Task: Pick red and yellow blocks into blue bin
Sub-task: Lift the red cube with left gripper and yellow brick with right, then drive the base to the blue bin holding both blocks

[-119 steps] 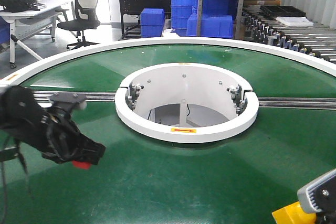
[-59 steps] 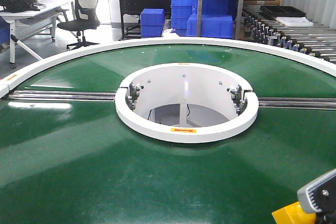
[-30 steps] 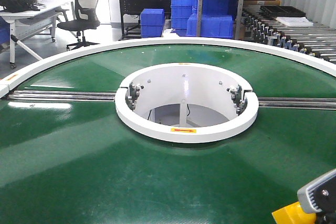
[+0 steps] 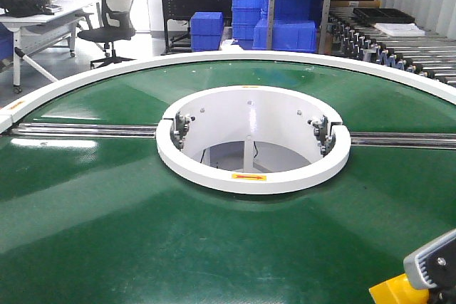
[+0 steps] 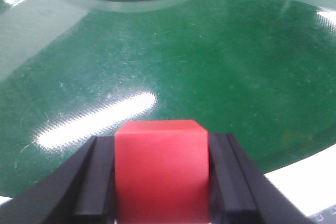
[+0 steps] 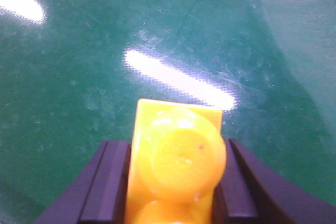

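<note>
Red cube [image 5: 160, 171], yellow brick [image 6: 176, 166] between jaws

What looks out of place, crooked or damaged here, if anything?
Nothing stands out. The left tool grips the red cube squarely, and the right tool grips the yellow brick, studs facing its camera. The green belt shows only fine scratches and light glare, no spills.

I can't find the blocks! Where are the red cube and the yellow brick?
red cube [image 5: 160, 169], left wrist view, point on its front face.
yellow brick [image 6: 181, 156], right wrist view, point on its round stud.
</note>
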